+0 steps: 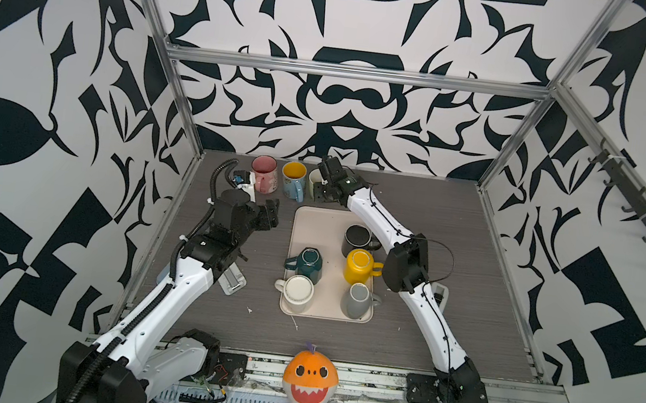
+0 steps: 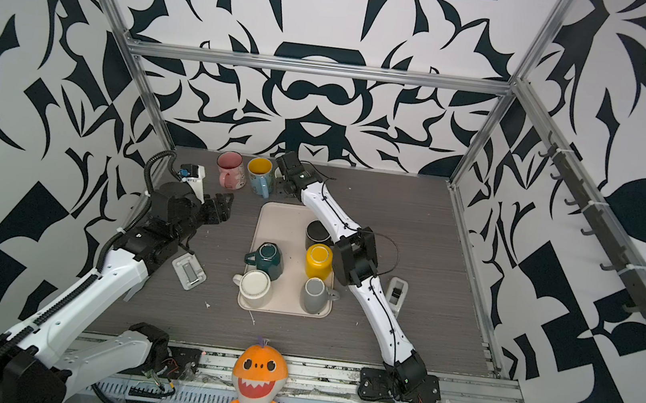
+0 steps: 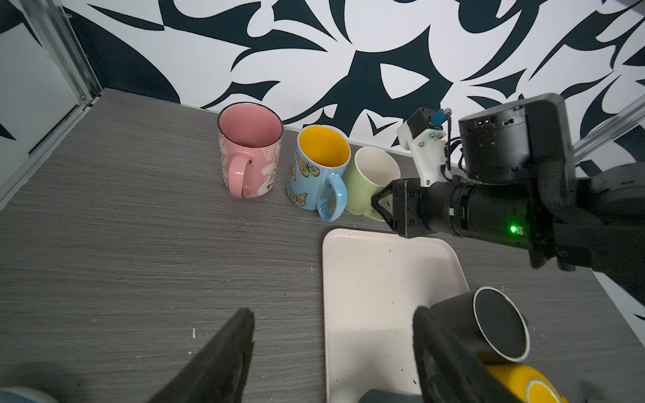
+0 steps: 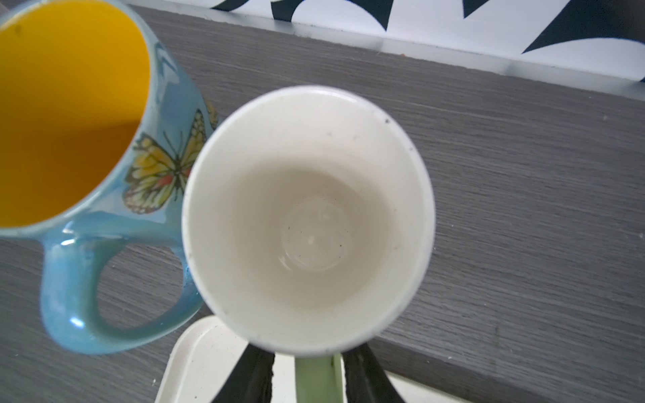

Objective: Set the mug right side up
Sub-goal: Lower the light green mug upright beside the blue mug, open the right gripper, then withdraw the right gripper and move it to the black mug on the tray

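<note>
Left arm: white shell links, black joint housings, black ribbed hose. Left hand: black wedge-shaped fingers. Right arm: white links with dark screw heads, thin black cable looped at elbow; green lamp lit on black wrist.

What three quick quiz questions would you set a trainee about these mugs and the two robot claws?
1. How many mugs sit upside down on the tray? A three, B five, C seven.
2. True or false: the left gripper is open and holds nothing.
3. Fill in: the right gripper has its fingers on either side of the handle of the ____ mug.

Key:
1. B: black mug, yellow mug, teal mug, white mug, grey mug.
2. True.
3. pale green mug.
</note>
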Robot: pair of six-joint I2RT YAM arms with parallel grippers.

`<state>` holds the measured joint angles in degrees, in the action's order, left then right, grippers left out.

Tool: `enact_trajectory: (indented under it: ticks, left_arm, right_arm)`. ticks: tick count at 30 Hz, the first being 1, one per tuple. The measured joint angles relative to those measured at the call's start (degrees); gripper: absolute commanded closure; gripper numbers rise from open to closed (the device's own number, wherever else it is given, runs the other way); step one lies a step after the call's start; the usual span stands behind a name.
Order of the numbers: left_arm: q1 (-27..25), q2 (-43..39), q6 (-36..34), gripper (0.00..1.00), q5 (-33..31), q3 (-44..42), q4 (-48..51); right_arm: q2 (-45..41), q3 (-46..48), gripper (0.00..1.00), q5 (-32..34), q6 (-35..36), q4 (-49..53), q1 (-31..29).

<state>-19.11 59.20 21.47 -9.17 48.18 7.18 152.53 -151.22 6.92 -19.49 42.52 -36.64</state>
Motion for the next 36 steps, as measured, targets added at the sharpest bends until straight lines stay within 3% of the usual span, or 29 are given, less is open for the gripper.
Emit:
enact_trajectory:
  ticks: [20, 25, 36]
  left_arm:
    - [0.0, -2.69, 1.49, 0.26, 0.04, -0.83, 1.05]
    - [0.0, -2.69, 1.7, 0.26, 0.07, -0.85, 1.53]
    - [0.0, -2.93, 2.12, 0.26, 0.02, -0.85, 1.9]
  right_arm:
    - [-5.18, 7.89, 0.58, -5.84, -3.32, -1.64, 0.04]
    - [-8.63, 11.63, 0.48, -5.6, -3.34, -1.68, 0.26]
    - [-21.99, 25.53, 0.46, -4.48, -2.45, -2.19, 0.96]
